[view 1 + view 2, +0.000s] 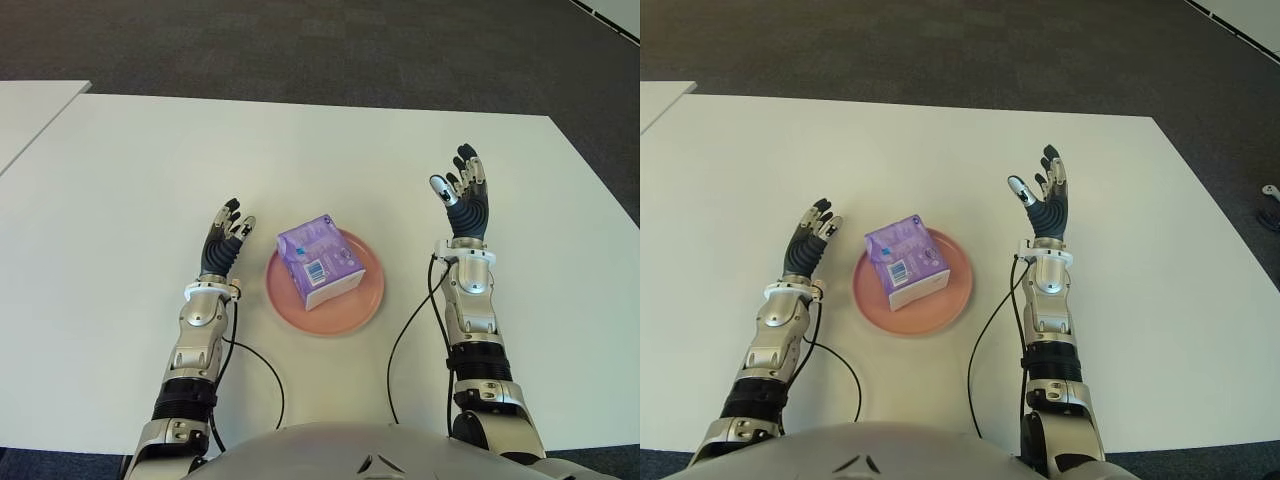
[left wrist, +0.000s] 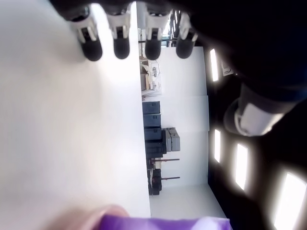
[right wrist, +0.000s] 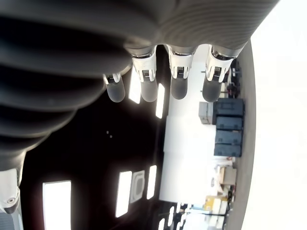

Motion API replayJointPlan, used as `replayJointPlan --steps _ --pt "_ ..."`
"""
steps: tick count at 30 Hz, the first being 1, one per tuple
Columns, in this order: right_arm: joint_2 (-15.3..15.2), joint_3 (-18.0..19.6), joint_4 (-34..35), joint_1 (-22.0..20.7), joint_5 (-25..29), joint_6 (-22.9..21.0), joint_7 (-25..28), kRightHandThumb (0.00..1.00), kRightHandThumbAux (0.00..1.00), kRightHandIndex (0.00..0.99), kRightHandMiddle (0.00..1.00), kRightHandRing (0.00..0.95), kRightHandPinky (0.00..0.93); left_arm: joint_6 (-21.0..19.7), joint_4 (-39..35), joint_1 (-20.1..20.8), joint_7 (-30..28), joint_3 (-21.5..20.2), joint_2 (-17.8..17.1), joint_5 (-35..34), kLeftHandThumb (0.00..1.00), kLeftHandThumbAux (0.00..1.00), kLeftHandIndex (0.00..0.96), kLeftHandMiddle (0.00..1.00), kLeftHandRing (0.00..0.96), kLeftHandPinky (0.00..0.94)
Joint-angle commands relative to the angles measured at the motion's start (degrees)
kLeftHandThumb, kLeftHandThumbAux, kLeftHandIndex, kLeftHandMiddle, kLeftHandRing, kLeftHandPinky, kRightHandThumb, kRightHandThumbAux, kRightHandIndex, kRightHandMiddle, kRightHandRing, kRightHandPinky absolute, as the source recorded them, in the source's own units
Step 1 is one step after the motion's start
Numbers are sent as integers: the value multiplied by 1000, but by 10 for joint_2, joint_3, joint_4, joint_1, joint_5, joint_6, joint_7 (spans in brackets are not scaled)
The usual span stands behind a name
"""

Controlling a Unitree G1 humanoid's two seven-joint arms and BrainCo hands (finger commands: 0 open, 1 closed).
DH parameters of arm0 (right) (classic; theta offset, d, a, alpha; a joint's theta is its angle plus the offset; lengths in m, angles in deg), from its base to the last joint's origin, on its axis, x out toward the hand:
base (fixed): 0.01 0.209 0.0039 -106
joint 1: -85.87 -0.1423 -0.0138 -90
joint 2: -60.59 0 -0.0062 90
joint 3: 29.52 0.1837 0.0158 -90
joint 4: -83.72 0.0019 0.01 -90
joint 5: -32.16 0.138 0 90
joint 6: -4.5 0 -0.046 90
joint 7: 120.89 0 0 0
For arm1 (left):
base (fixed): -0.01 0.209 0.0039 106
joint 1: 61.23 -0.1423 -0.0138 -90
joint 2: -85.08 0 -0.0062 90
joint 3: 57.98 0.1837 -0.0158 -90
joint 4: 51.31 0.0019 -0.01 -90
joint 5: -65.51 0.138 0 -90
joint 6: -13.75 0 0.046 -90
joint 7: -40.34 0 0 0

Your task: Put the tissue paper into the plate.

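tissue pack (image 1: 319,260): purple w/ a barcode label, was sitting in the plate, lower centre of the eye view, turned at an angle to the desk edges. nothing gripping it.

plate (image 1: 364,300): pink, round, flat on the desk btwn the two hands. pack covered its upper-left part, bare rim showed at the right and bottom.

left hand (image 1: 224,245): just left of the plate, fingers (image 2: 121,48) straight and spread, released, holding nothing. its wrist cam caught a purple sliver of the pack at the frame edge.

right hand (image 1: 463,200): right of the plate, well apart from it, and higher in the frame than the left. palm faced in, fingers (image 3: 178,88) extended and loose, empty too.

desk (image 1: 150,180): white, took up most of the view. dark carpet (image 1: 300,40) past its far edge across the top of the frame.

cables: black ones looped on the desk by each forearm, near the bottom.
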Motion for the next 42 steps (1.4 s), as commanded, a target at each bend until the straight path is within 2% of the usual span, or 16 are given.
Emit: replayJointPlan --steps 1,24,26,28,31,34,42 --pt "2 5 -2 9 8 -10 2 0 519 0 0 0 0 -14 7 -9 5 2 4 -1 0 500 0 0 0 0" --pt "1 8 -8 3 8 -11 5 0 519 0 0 0 0 3 22 1 11 4 3 7 0 514 0 0 0 0" --pt "19 -29 -68 66 -3 21 36 4 540 0 0 0 0 5 23 2 9 4 2 6 0 516 0 0 0 0" --pt "25 -45 -122 88 -6 49 53 9 563 0 0 0 0 6 22 3 7 5 2 5 0 518 0 0 0 0" --pt "20 -38 -206 64 1 92 62 3 570 0 0 0 0 5 18 4 7 5 1 5 0 518 0 0 0 0" --pt "19 -36 -227 58 5 111 66 1 568 0 0 0 0 6 16 5 8 5 1 6 0 517 0 0 0 0" --pt "20 -27 -337 39 4 191 67 0 569 0 0 0 0 20 11 6 11 7 -1 11 0 512 0 0 0 0"
